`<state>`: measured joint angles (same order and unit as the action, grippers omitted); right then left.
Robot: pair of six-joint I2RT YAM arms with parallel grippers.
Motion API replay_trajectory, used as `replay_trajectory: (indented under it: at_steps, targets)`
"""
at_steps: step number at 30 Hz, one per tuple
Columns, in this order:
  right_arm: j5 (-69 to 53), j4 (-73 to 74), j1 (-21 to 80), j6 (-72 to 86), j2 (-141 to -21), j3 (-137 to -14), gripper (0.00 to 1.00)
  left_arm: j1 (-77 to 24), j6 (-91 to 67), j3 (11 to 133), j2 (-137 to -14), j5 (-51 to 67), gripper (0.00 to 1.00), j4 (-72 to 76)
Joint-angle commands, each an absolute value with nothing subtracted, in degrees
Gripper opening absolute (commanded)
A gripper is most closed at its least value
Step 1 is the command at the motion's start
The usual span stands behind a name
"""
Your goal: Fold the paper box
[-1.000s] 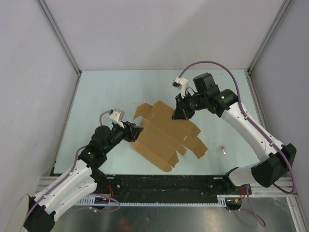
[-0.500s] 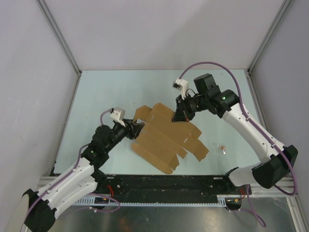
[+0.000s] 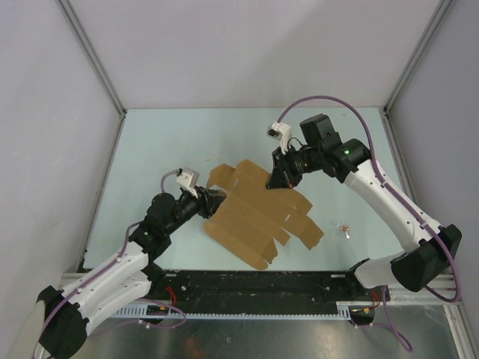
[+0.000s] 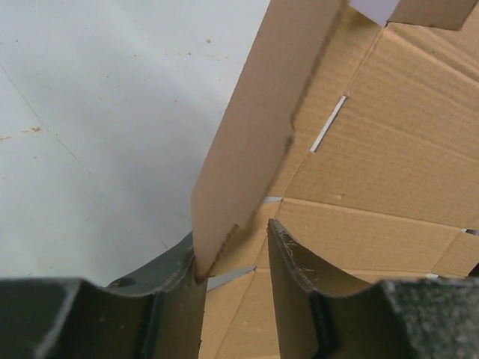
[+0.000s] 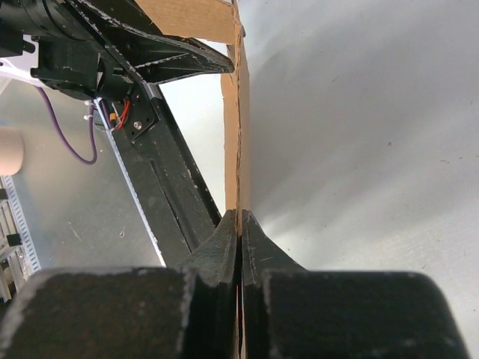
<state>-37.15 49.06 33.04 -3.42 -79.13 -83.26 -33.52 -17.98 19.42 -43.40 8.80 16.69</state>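
The paper box (image 3: pixel 258 213) is a brown die-cut sheet held tilted above the pale table by its far edge. My right gripper (image 3: pixel 279 179) is shut on that far edge. In the right wrist view the cardboard (image 5: pixel 233 127) runs edge-on out of the closed right gripper (image 5: pixel 239 218). My left gripper (image 3: pixel 212 200) is at the sheet's left side. In the left wrist view a raised flap (image 4: pixel 254 142) stands between the open jaws of the left gripper (image 4: pixel 233 250). The flap leans on the left finger (image 4: pixel 176 299) and stays clear of the right one (image 4: pixel 299 292).
A small reddish scrap (image 3: pixel 345 229) lies on the table right of the sheet. Grey enclosure walls and metal posts (image 3: pixel 93 60) border the table. A black rail (image 3: pixel 254 288) runs along the near edge between the arm bases.
My left gripper has edged right onto the sheet's left flap and its jaws have narrowed around it. The right gripper has kept its grip and barely moved.
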Motion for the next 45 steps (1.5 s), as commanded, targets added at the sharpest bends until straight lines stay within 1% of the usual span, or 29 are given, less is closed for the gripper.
replay_trajectory:
  at_steps: [1,4,11,29,45]
  targets:
    - [-37.8,48.4,33.3,-2.5,-78.7,-83.2,0.0,-33.7,-18.5,18.7,-42.4,12.3,0.39,19.7]
    - [-37.5,48.2,33.3,-2.4,-78.9,-83.2,0.0,-33.7,-19.0,18.6,-42.5,14.1,0.36,19.9]
    - [-37.5,47.8,33.3,-2.3,-79.7,-83.2,0.0,-33.7,-20.7,17.8,-41.1,16.7,0.34,20.4]
    - [-38.0,46.4,33.7,-1.4,-80.9,-83.1,0.0,-34.3,-25.3,14.5,-40.8,18.9,0.33,24.8]
    - [-38.7,45.7,35.9,-0.9,-81.1,-82.2,0.0,-36.3,-26.2,15.5,-49.1,17.9,0.33,31.4]
